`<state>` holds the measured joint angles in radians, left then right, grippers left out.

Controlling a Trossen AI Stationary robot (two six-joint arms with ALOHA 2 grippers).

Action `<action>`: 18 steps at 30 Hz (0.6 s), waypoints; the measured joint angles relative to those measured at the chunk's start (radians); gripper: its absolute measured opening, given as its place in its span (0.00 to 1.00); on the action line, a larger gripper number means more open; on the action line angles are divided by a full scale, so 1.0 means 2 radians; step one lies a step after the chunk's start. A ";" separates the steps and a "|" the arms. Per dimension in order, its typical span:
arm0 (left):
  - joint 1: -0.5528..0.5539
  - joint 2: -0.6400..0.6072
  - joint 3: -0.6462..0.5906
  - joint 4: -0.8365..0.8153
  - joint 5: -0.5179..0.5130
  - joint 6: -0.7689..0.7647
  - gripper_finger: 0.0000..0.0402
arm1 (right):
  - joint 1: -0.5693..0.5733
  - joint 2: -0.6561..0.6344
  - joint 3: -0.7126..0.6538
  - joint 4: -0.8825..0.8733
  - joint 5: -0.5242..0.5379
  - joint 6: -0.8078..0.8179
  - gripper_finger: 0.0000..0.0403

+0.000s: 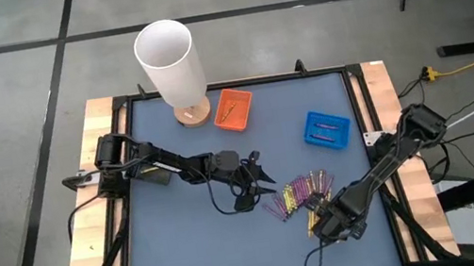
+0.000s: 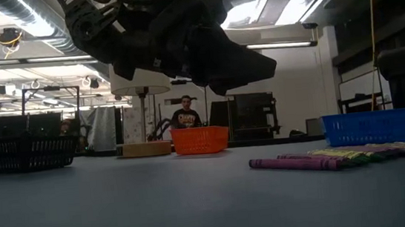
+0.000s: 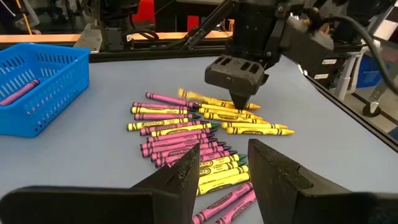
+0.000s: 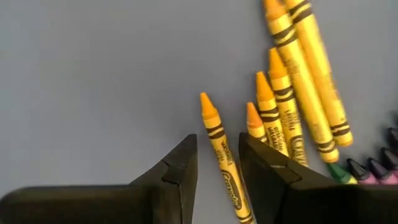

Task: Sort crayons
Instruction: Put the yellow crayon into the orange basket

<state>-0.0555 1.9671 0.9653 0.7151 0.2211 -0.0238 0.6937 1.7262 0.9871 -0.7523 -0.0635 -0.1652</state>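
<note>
The right gripper (image 4: 217,165) is down over the near edge of the crayons (image 1: 302,195), its fingers partly open with one yellow crayon (image 4: 222,163) lying between them; the crayon rests flat on the mat (image 1: 188,246), and whether the fingers touch it I cannot tell. More yellow crayons lie just beside that finger gap, with purple ones past them. The left gripper (image 3: 222,171) hovers beside the pile, opposite the right one, fingers apart and holding nothing; the pile lies ahead of its tips. Beyond the pile from the right gripper sit a blue tray (image 1: 326,128) holding two purple crayons (image 3: 22,92) and an orange tray (image 1: 233,110).
</note>
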 joint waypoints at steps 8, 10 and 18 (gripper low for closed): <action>0.000 0.000 0.000 -0.001 0.000 0.000 0.30 | 0.000 0.011 0.002 0.000 0.000 -0.014 0.29; 0.000 0.000 0.000 -0.001 0.000 0.000 0.30 | 0.000 0.011 0.002 0.000 0.000 -0.015 0.26; 0.000 0.000 0.000 -0.001 0.000 0.000 0.30 | 0.000 0.012 0.001 0.000 0.000 -0.013 0.10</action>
<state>-0.0555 1.9671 0.9653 0.7123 0.2211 -0.0237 0.6937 1.7496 0.9894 -0.7532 -0.0635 -0.1921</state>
